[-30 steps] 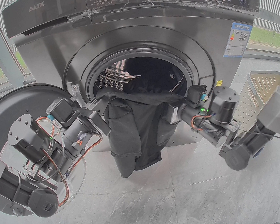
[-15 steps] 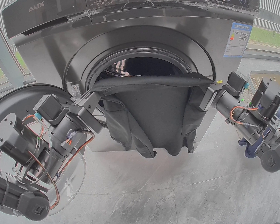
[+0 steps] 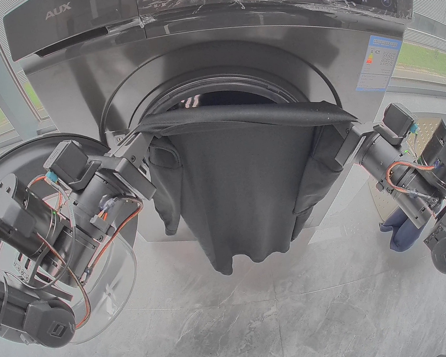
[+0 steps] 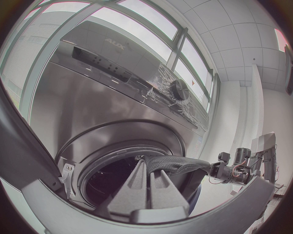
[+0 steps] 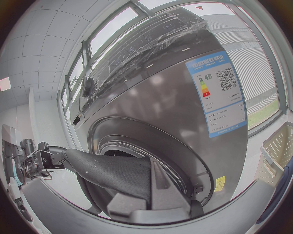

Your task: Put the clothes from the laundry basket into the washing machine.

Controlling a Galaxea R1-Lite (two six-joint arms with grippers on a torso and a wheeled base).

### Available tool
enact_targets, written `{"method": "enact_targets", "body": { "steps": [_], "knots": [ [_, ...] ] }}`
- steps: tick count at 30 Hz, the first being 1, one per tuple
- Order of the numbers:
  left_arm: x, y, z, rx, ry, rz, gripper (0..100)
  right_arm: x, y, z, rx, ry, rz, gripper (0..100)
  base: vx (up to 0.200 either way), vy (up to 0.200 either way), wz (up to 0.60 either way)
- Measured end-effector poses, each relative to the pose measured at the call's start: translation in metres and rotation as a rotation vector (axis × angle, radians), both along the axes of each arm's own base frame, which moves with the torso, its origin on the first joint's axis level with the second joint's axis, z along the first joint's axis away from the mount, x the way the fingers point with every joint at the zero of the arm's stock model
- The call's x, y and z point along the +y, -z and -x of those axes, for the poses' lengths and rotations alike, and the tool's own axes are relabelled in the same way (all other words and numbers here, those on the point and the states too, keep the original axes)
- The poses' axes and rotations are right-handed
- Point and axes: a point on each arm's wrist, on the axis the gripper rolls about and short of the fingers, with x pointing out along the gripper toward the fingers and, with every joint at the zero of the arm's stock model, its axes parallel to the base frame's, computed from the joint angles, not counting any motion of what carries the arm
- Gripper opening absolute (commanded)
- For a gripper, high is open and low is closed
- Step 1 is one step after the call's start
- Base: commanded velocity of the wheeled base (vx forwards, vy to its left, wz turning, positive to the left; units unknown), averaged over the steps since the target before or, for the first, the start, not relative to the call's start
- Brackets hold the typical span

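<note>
My left gripper [image 3: 138, 140] and right gripper [image 3: 347, 132] each pinch the black shirt [image 3: 245, 184], stretched across the washing machine [image 3: 87, 91] opening at 12 o'clock. I should bring them closer, push in, then let go.

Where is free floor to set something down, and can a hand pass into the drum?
Free: the floor in front of the washing machine, under the hanging dark garment. Crowded: the drum mouth, which the garment covers, stretched between the left gripper and the right gripper; a narrow gap shows above it.
</note>
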Motion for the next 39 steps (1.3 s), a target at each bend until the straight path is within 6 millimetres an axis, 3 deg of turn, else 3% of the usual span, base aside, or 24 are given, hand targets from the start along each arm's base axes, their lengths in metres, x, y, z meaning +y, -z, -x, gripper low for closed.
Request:
{"method": "enact_targets", "body": {
  "steps": [24, 32, 33, 39],
  "knots": [
    [0.003, -0.01, 0.002, -0.037, -0.01, 0.018, 0, 0.006, -0.008, 0.01, -0.019, -0.016, -0.03, 0, 0.0, 0.0, 0.0],
    [-0.014, -0.003, 0.007, -0.016, 0.054, -0.001, 0, 0.013, 0.001, 0.01, 0.015, -0.048, -0.039, 0, 0.0, 0.0, 0.0],
    [-0.015, -0.002, 0.007, -0.014, 0.057, -0.005, 0, 0.016, 0.004, 0.01, 0.024, -0.059, -0.038, 100, 0.0, 0.0, 0.0],
    [-0.023, 0.005, 0.004, -0.002, 0.072, -0.023, 0, 0.044, 0.039, 0.006, 0.122, -0.126, 0.019, 100, 0.0, 0.0, 0.0]
  ]
}}
